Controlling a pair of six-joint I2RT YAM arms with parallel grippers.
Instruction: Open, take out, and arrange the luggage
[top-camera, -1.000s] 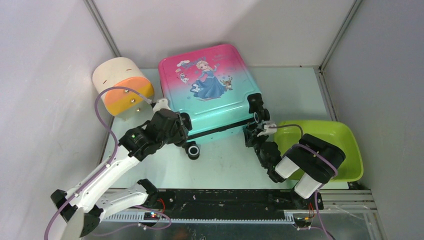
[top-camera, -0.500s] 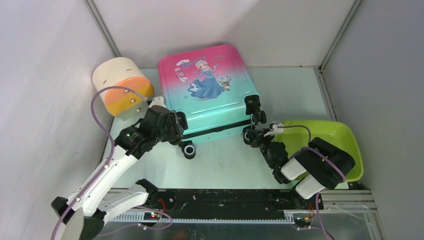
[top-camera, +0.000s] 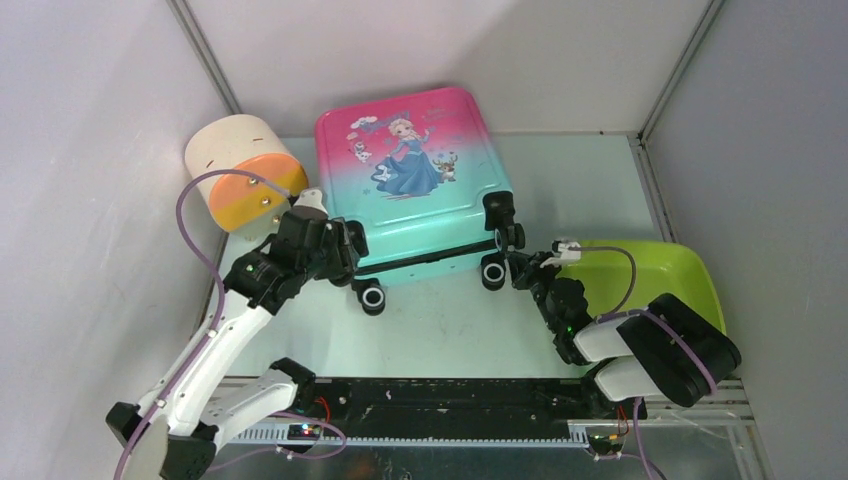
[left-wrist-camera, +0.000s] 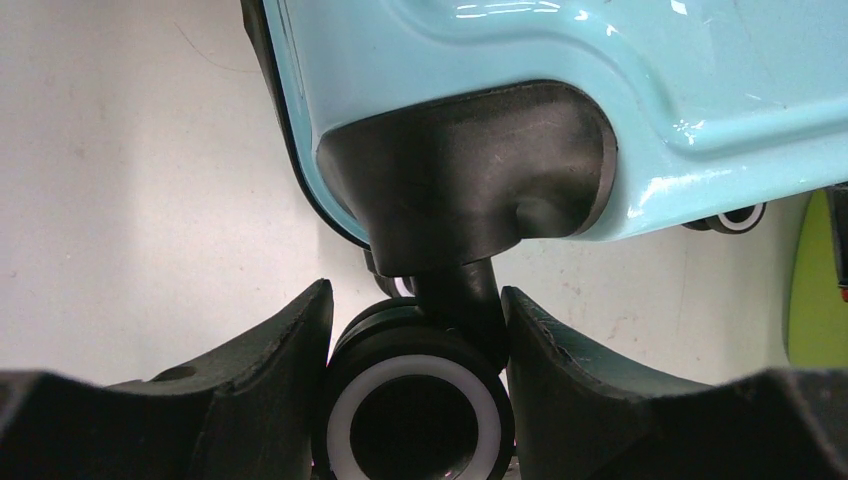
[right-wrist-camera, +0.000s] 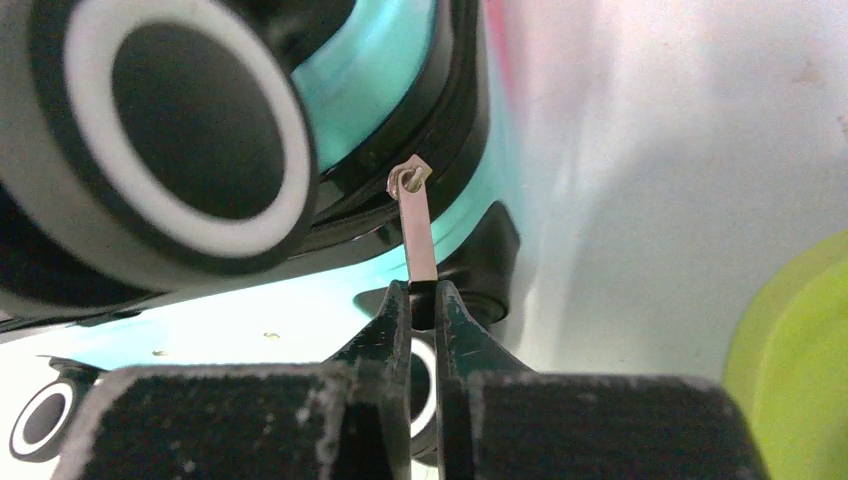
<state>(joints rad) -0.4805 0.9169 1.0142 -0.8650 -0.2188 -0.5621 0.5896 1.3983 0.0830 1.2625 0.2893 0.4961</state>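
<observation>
luggage (top-camera: 415, 190): stiff slick shell, probably light, rolls freely
left gripper (left-wrist-camera: 415, 335): clamped round near-left wheel (left-wrist-camera: 415, 425), anchoring it
right gripper (right-wrist-camera: 422, 300): pinching zipper pull (right-wrist-camera: 420, 235), best hold

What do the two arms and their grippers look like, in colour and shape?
The left arm and right arm have white links, black joints and looping purple cables. The left gripper and right gripper have black, tapering fingers.
</observation>
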